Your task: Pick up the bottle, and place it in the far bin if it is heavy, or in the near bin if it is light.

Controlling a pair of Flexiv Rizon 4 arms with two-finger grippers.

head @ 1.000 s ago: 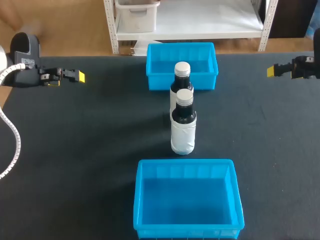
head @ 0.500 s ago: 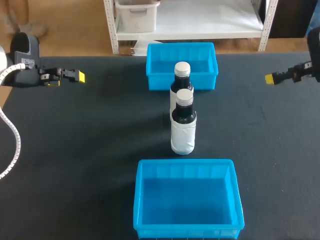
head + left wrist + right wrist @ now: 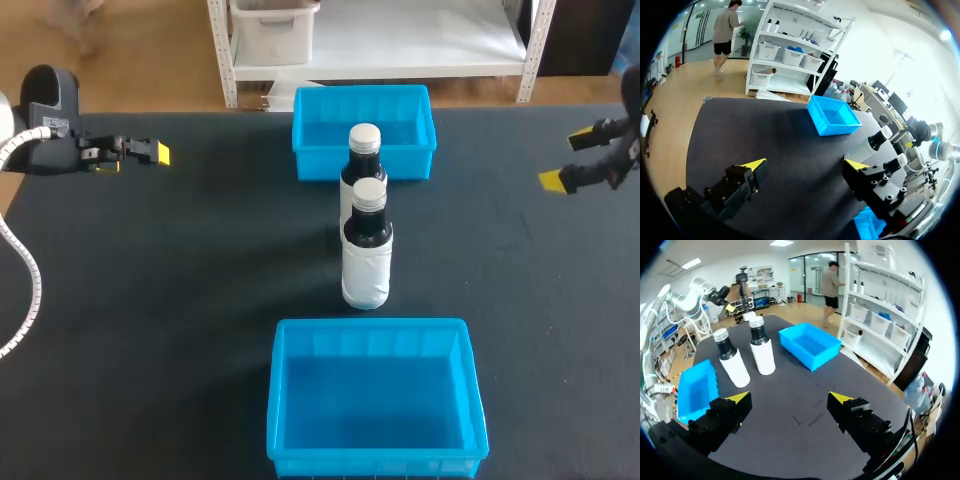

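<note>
Two dark bottles with white caps and white labels stand upright mid-table, one behind the other: the near bottle (image 3: 367, 250) (image 3: 731, 364) and the far bottle (image 3: 363, 160) (image 3: 761, 346). The far blue bin (image 3: 315, 160) (image 3: 805, 356) (image 3: 832, 116) is just behind them. In front lies the near blue bin (image 3: 372, 326) (image 3: 695, 385). My left gripper (image 3: 150, 152) (image 3: 805, 165) hangs open at the far left, well away from the bottles. At the far right edge my right gripper (image 3: 567, 158) (image 3: 789, 398) is open and faces the bottles from a distance, with nothing between its fingers.
Both bins hold nothing. The table top is a dark mat (image 3: 180, 300) with wide bare areas to either side of the bottles. The far bottle stands a short way in front of the far bin.
My right gripper has come slightly nearer along the right edge and turned, so its two yellow tips now show apart. The left arm and both bottles have not moved.
</note>
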